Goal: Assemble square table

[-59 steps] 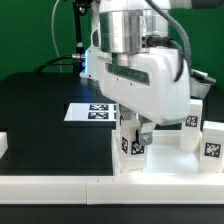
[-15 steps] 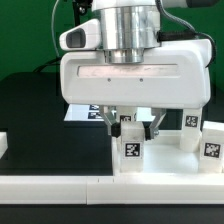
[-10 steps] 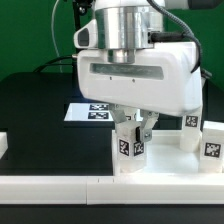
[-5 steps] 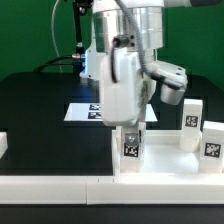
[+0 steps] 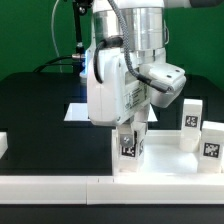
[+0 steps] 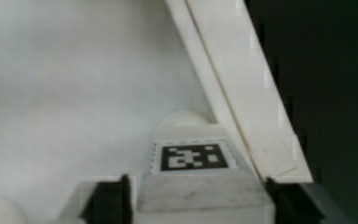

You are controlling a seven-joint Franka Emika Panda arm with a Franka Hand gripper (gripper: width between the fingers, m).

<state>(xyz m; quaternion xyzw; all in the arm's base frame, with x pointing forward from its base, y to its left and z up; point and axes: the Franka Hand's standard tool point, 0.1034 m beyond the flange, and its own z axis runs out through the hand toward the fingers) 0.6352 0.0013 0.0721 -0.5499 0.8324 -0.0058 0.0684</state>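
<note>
The square table's white panel (image 5: 168, 160) lies at the exterior view's right, and in the wrist view its flat face (image 6: 69, 100) and raised rim (image 6: 229, 70) show. One stubby white leg (image 5: 128, 146) with a black-and-white tag stands upright at the panel's near corner. My gripper (image 5: 132, 128) comes down on it from above, shut on the leg (image 6: 197, 157). Dark fingers (image 6: 108, 202) press both of its sides in the wrist view. Two more tagged legs (image 5: 192, 115) (image 5: 212, 142) stand at the exterior view's right.
The marker board (image 5: 76, 111) lies on the black table behind the arm, mostly hidden by it. A long white rail (image 5: 60, 186) runs along the front edge. A small white block (image 5: 3, 146) sits at the exterior view's far left.
The wrist has turned about its upright axis, from broadside to side-on, with the leg still held at the panel's corner. The leg's tag has stayed in about the same place.
</note>
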